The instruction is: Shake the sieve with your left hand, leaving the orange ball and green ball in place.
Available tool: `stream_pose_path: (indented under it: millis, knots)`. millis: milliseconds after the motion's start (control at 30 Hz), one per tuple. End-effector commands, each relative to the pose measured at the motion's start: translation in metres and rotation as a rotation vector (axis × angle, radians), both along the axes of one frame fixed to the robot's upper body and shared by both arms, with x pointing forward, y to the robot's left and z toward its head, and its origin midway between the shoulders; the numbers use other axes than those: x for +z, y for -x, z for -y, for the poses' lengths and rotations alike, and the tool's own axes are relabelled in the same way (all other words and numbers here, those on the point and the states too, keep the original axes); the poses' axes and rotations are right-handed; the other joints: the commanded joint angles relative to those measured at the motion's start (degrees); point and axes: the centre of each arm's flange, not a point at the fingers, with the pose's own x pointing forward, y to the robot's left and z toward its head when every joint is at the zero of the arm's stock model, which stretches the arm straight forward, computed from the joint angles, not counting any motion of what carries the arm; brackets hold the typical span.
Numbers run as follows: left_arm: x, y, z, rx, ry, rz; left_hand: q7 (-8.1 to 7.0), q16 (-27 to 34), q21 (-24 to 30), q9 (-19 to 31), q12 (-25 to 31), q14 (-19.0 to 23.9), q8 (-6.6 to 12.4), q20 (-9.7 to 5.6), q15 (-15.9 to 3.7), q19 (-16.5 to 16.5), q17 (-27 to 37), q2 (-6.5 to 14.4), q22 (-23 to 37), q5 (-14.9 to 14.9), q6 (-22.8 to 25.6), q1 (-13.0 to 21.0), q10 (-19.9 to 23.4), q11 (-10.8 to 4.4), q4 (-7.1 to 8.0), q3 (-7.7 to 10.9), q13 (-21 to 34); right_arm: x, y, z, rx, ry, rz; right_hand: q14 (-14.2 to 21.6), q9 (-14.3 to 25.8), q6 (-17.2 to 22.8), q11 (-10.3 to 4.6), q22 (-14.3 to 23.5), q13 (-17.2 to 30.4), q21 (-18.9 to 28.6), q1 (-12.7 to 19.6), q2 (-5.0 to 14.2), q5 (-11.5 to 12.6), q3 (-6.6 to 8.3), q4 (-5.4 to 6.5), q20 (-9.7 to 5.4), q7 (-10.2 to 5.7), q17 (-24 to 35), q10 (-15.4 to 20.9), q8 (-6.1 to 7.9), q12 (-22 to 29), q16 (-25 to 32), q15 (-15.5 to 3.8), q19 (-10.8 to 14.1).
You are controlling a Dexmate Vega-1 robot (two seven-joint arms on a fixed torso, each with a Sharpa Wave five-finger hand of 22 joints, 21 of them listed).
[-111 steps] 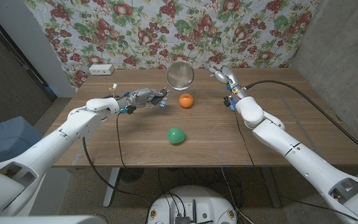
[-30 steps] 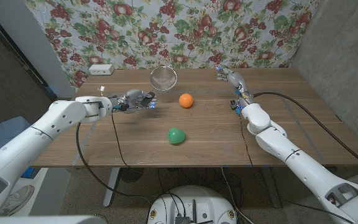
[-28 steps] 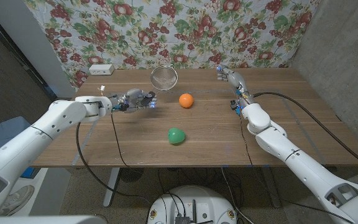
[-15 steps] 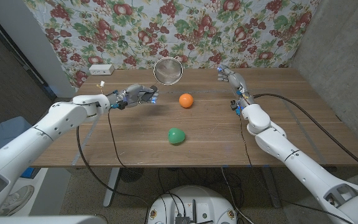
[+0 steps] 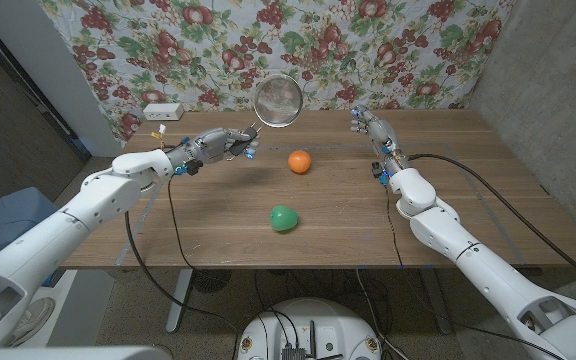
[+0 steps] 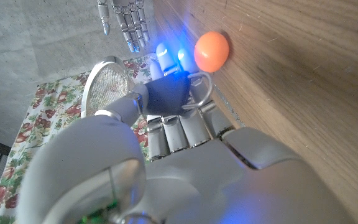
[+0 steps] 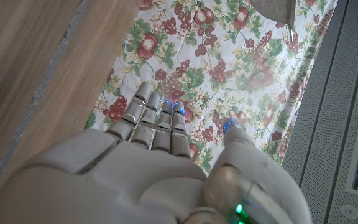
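Sieve (image 5: 277, 102) higher in left hand (image 5: 218, 146)

The left arm comes in from the lower left corner of the head view, bent at the elbow, white forearm angled up and toward the middle, wrist raised above the desk (image 5: 218, 215). The left robot hand (image 5: 223, 146) has its fingers (image 6: 185, 129) curled around a dark handle, blue lights glowing at the fingertips. The right arm stretches from the lower right corner toward the far side, nearly straight. The right robot hand (image 5: 370, 125) holds nothing, its fingers (image 7: 157, 121) extended side by side and the thumb set apart.
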Motion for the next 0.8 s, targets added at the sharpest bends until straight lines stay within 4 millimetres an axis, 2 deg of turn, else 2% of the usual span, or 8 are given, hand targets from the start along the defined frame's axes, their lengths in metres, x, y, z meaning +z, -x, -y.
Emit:
stream_pose_path:
  millis: [33, 467, 800]
  knots:
    - [0.0049, 0.0052, 0.0029, -0.086, -0.07, 0.08, 1.21, -0.3, 0.6, 0.4, -0.1, 3.1, 0.32, -3.59, -6.19, -0.4, 0.2, 0.6, -0.1, 0.6, 2.8, 0.1, 5.7, -5.71, 1.39, 1.04, 0.1, -0.0083, -0.0091, 0.0072, 0.063, -0.091, -0.039, -0.4, 0.1, -0.6, -0.23, -0.1, -0.1, -0.3, -0.7, -0.02, -0.1, 0.12, -0.53, -0.51, 0.1, -0.2, -0.4, -0.26, 0.0, -0.2, -0.03, 0.1]
    - [0.0059, 0.0016, 0.0046, -0.138, -0.11, 0.067, 0.32, -1.0, 1.0, 0.6, -0.5, 2.2, 0.27, -3.48, -6.22, -1.3, 0.1, 0.6, -0.2, 0.8, 2.6, -0.2, 5.2, -6.09, 1.6, 0.82, 0.2, -0.0131, -0.0168, 0.0108, 0.109, -0.156, -0.06, -0.6, 0.0, -0.9, -0.04, -0.1, -0.5, -0.8, -0.8, 0.23, 0.0, 0.3, -0.68, -0.56, 0.48, -0.6, -0.6, -0.23, 0.0, -0.2, 0.26, 0.0]
    - [0.0043, -0.0009, 0.0019, -0.111, -0.093, 0.039, 0.58, -1.1, 1.3, 0.6, -0.6, 2.1, 0.34, -3.47, -6.38, -1.4, 0.2, 0.6, -0.3, 0.8, 2.8, -0.2, 5.2, -5.94, 1.57, 0.7, 0.2, -0.0132, -0.0183, 0.0102, 0.108, -0.178, -0.055, -0.6, -0.1, -1.0, 0.24, -0.1, -0.8, -1.2, -1.0, 0.45, 0.0, 0.46, -0.74, -0.48, 0.74, -0.9, -0.7, -0.15, 0.2, -0.1, 0.37, -0.1]
